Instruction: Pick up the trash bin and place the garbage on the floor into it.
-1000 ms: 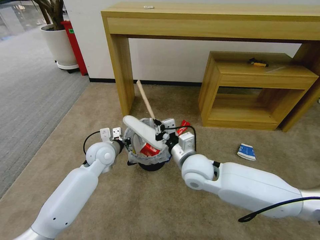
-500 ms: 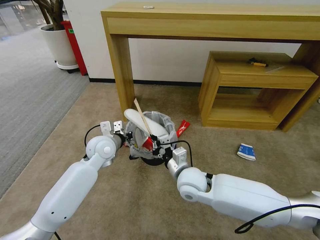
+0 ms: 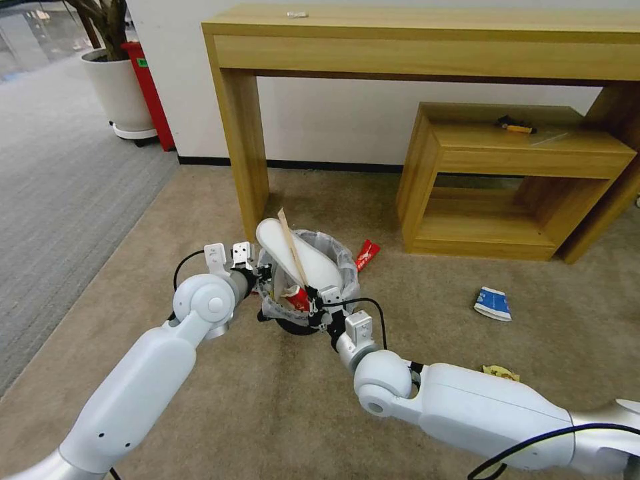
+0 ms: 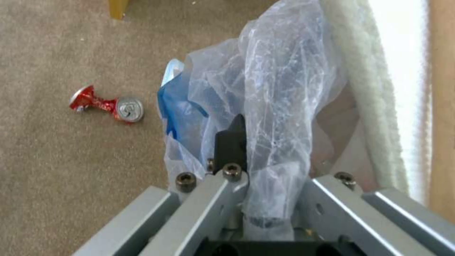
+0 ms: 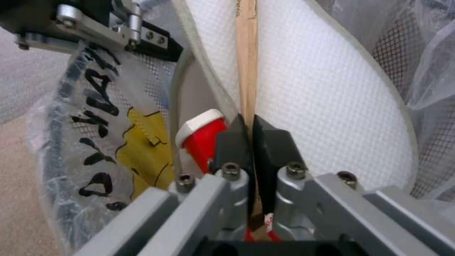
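Beige carpet (image 3: 300, 400): right hand (image 3: 313, 303) clamps wooden stick (image 3: 291, 245) over trash bin (image 3: 337, 257); left hand (image 3: 261, 280) pinches rim.

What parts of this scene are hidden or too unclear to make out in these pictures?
- Bottom of the small round black bin lined with crinkled plastic: head view, covered by the white slipper and the right hand.
- Far finger of the left hand: left wrist view, buried in bag plastic.
- Lower end of the wooden stick: right wrist view, pinched between the fingers.
- Small items on the low wooden shelf: head view, too small.

Tool (image 5: 250, 133) clamped on wooden stick (image 5: 247, 67)
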Tool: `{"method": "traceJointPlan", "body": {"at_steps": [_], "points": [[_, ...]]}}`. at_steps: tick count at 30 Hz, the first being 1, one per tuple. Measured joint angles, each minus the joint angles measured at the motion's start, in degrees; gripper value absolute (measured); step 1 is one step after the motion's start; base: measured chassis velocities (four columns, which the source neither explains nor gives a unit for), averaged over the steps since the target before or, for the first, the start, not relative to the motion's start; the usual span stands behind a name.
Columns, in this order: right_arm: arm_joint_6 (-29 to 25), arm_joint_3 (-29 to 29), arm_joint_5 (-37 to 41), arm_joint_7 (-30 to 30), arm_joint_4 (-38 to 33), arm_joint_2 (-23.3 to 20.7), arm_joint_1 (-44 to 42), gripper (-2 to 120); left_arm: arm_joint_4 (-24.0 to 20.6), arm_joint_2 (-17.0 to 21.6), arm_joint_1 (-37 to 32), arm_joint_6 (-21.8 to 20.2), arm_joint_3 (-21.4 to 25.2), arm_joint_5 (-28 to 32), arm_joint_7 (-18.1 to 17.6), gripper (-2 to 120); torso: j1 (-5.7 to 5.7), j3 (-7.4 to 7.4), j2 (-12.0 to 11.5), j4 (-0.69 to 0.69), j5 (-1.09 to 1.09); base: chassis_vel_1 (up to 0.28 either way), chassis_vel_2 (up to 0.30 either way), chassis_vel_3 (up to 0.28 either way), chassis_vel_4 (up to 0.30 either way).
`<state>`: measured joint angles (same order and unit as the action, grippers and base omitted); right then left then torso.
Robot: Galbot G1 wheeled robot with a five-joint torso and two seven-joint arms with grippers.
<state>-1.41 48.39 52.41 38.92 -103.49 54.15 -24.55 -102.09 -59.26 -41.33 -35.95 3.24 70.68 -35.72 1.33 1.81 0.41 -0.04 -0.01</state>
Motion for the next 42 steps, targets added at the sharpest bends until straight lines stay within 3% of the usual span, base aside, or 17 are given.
{"method": "traceJointPlan", "body": {"at_steps": [9, 12, 16, 18, 20, 23, 26, 33, 42], "points": [[0.6, 0.2, 0.8, 0.4, -0.3, 0.5, 0.5, 34, 3.4, -1.3, 1.2, 0.0, -0.3, 0.0, 0.0, 0, 0.0, 0.0, 0.0, -0.01, 0.0, 0.0, 0.0, 0.0, 0.0], [0.8, 0.2, 1.0, 0.5, -0.6, 0.4, 0.7, 49, 4.1, -1.5, 1.5, 0.0, -0.5, -0.1, 0.0, 0, 0.0, 0.0, 0.0, 0.0, 0.0, 0.0, 0.0, 0.0, 0.0], [0.8, 0.2, 1.1, 0.6, -0.6, 0.4, 0.6, 57, 4.5, -1.4, 1.5, 0.1, -0.8, -0.3, 0.1, 0, 0.0, 0.0, 0.0, 0.0, 0.0, 0.0, 0.0, 0.0, 0.0], [0.8, 0.0, 1.1, 0.7, -0.7, 0.3, 0.6, 69, 5.1, -1.7, 1.5, 0.1, -0.9, -0.6, 0.2, 0, 0.0, 0.0, 0.0, 0.0, 0.0, 0.0, 0.0, 0.0, 0.0], [0.8, 0.0, 1.1, 0.8, -0.7, 0.4, 0.7, 72, 5.2, -1.8, 1.5, 0.1, -0.9, -0.6, 0.2, 0, 0.0, 0.0, 0.0, 0.0, 0.0, 0.0, 0.0, 0.0, 0.0], [0.9, -0.8, 1.5, 1.4, -0.6, 1.0, 1.5, 89, 6.4, -2.2, 1.6, 0.1, -1.2, -1.1, 0.3, 0, 0.0, 0.0, 0.0, 0.0, 0.0, 0.0, 0.0, 0.0, 0.0], [0.9, -1.6, 1.8, 1.6, -0.5, 1.4, 1.8, 97, 6.7, -2.4, 1.4, 0.1, -1.2, -1.6, 0.5, 0, 0.0, 0.0, 0.0, 0.0, 0.0, 0.0, 0.0, 0.0, 0.0], [1.0, -4.5, 2.8, 1.9, -0.3, 2.4, 2.9, 100, 7.1, -2.5, 1.0, 0.2, -1.4, -2.3, 1.0, 0, 0.0, 0.0, 0.0, 0.0, 0.0, 0.0, 0.0, 0.0, 0.0], [1.3, -16.3, 4.1, 2.3, 0.4, 0.3, 1.0, 100, 6.8, -1.6, 0.4, 0.3, -0.4, -2.4, 1.2, 0, 0.0, 0.01, 0.0, 0.01, 0.02, 0.0, 0.0, 0.0, 0.0]]}}
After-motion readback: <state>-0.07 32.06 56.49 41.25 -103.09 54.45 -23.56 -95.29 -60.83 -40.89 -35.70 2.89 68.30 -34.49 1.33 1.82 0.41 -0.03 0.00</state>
